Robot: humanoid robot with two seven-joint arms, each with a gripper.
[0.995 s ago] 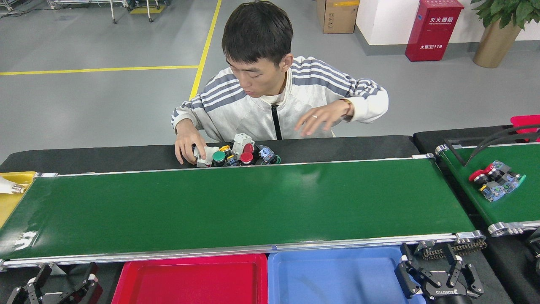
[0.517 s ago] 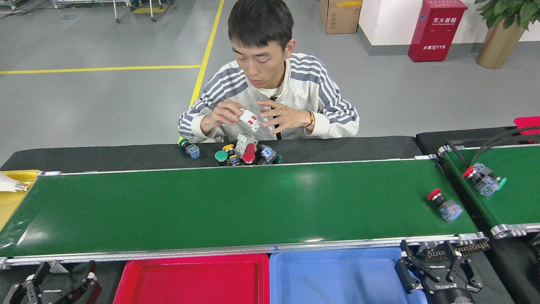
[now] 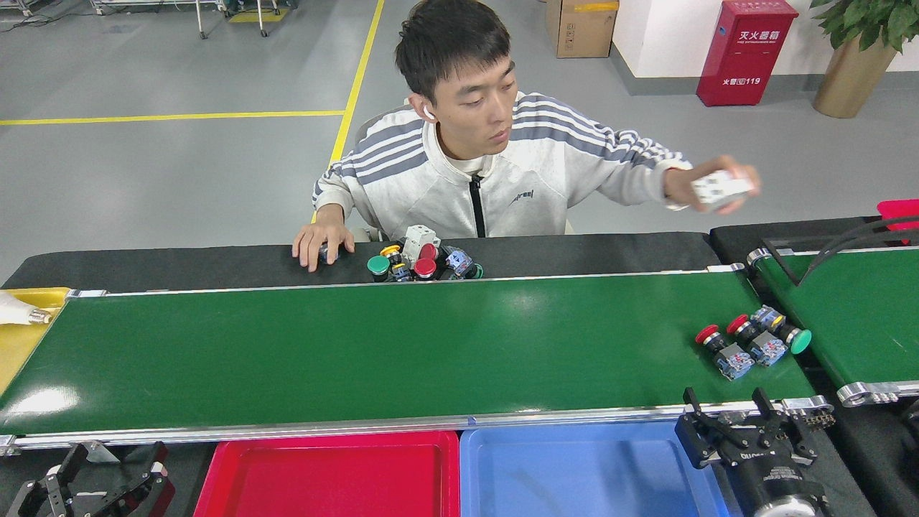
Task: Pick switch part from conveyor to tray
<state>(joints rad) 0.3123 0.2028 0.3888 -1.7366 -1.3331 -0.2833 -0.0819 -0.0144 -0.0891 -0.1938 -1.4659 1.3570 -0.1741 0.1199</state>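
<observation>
Three switch parts (image 3: 750, 343) sit bunched at the right end of the conveyor (image 3: 373, 352), two red-capped and one green-capped, just beyond the right claw (image 3: 743, 424), whose fingers are spread wide at the belt's near rail. The left claw (image 3: 93, 481) waits low at the near left, fingers apart and empty. Red tray (image 3: 327, 477) and blue tray (image 3: 574, 474) lie side by side below the belt.

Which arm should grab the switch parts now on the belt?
Right. The switch parts sit at the conveyor's right end, just beyond the right gripper, which looks open. The left gripper is at the far left, well away.
</observation>
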